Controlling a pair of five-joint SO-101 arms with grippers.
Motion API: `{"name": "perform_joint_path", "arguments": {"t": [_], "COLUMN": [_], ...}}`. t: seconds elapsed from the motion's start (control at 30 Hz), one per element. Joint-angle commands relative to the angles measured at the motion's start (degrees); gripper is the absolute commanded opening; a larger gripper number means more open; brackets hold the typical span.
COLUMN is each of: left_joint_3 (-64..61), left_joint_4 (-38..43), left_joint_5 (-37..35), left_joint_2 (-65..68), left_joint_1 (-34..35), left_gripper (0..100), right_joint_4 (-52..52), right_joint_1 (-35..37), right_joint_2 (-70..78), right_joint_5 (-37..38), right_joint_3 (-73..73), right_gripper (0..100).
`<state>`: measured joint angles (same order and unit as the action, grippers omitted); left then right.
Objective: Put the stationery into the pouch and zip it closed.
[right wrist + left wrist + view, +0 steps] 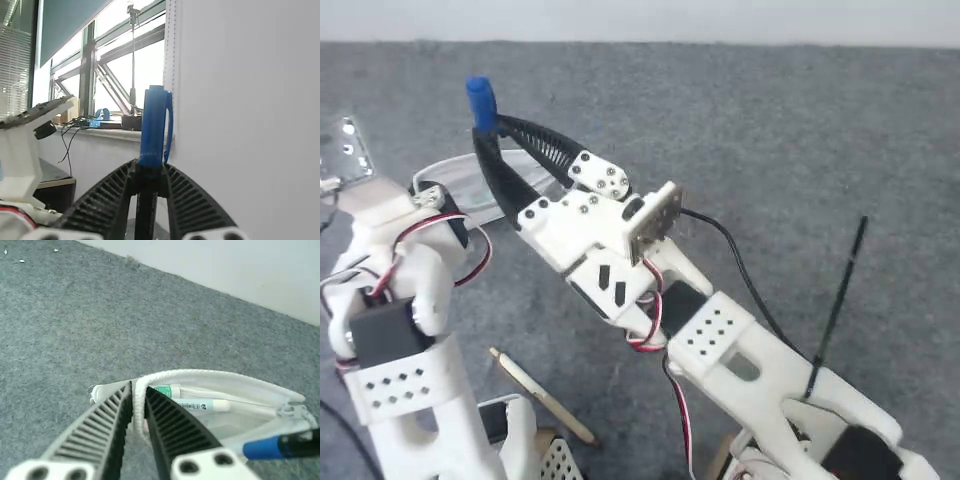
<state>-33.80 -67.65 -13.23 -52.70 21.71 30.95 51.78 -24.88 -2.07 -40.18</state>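
A white pouch (240, 385) hangs open above the grey carpet, with a green-and-white pen (200, 405) and other stationery inside. My left gripper (138, 388) is shut on the pouch's near rim. In the high view the pouch (455, 176) shows at the upper left, beside the left arm. My right gripper (486, 134) is shut on a blue-capped pen (480, 103) and holds it above the pouch. The right wrist view shows that pen (155, 125) standing up between the closed fingers (110, 192). Its blue end (267, 447) reaches into the left wrist view by the pouch's zipper end.
A beige pen (540, 394) lies on the carpet near the front, between the two arm bases. A thin black cable tie tail sticks out at the right from the right arm. A black cable (740, 270) runs along the right arm. A pale wall borders the carpet at the back.
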Motion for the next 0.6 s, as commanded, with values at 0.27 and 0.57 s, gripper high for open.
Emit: {"name": "perform_joint_path", "arguments": {"t": [0.27,0.57], "left_joint_3": [0.0,0.0], "left_joint_4": [1.2,1.2], "left_joint_5": [0.4,0.4], "left_joint_2": [0.1,0.1], "left_joint_1": [-0.7,-0.7], "left_gripper": [1,1], "right_joint_4": [10.4,15.3], "right_joint_1": [0.3,-3.2], "right_joint_2": [9.0,7.2], "right_joint_5": [0.9,0.9], "right_joint_3": [4.6,4.7], "right_gripper": [0.6,0.6]}}
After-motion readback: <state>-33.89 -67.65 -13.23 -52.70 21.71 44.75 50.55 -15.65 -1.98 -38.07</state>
